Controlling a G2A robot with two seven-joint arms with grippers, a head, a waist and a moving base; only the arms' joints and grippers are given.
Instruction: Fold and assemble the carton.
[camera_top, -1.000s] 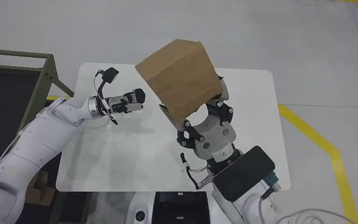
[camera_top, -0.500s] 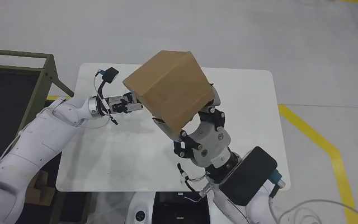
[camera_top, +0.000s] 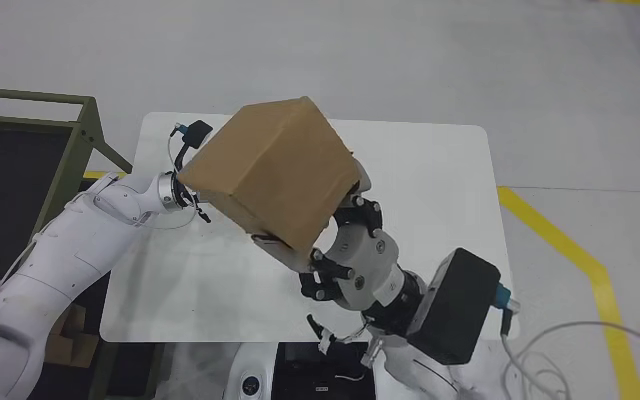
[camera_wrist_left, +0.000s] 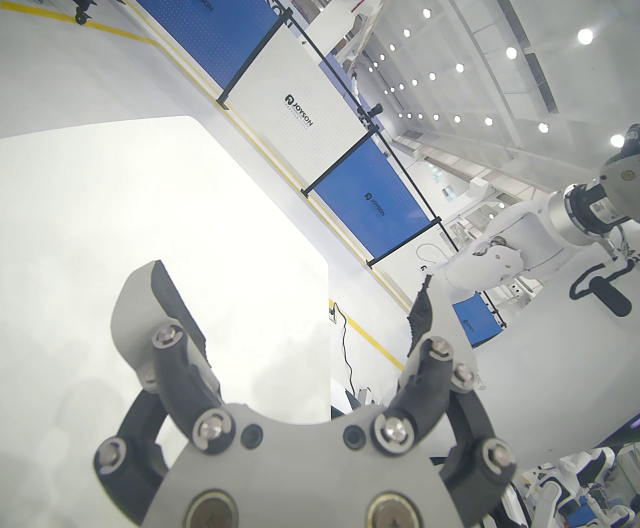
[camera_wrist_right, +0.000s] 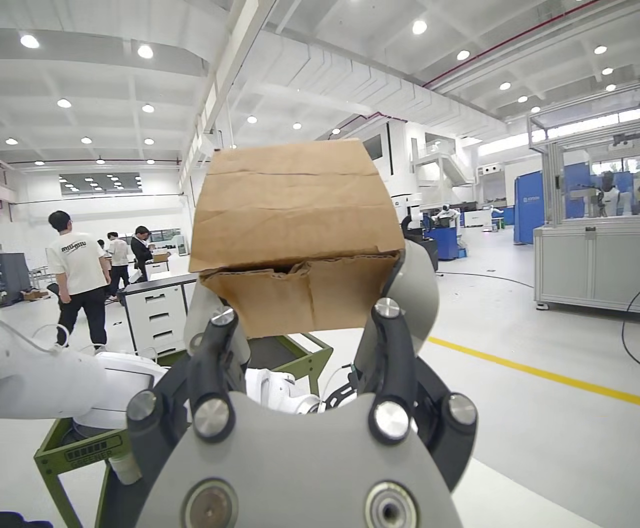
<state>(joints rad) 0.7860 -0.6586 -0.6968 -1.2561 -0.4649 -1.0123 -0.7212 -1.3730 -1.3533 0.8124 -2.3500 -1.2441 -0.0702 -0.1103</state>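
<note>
- Top view: the carton (camera_top: 270, 170) is held tilted in the air over the left half of the table (camera_top: 440, 200). The right gripper (camera_top: 322, 222) carries it from below, clamped across its lower end. The left arm (camera_top: 110, 205) reaches in to just beside the carton's left corner. For the fold to go well, I judge the right arm should hold the box steady and present the unfinished end squarely to the other claw
- Left wrist view: the left gripper (camera_wrist_left: 290, 282) is spread wide above the white table (camera_wrist_left: 150, 200), with nothing between its pads. It would probably do better to press a flap with the flat of one pad along the crease than to pinch it, since thin board is likely to buckle
- Right wrist view: the carton (camera_wrist_right: 290, 200) sits between the right gripper's (camera_wrist_right: 305, 300) fingers. The end flaps (camera_wrist_right: 300, 305) are folded in but meet at a ragged seam with a small gap. Squeezing harder here risks crushing that end, so a light, even hold is the safer choice, with the flaps pushed flush before anything lets go
</note>
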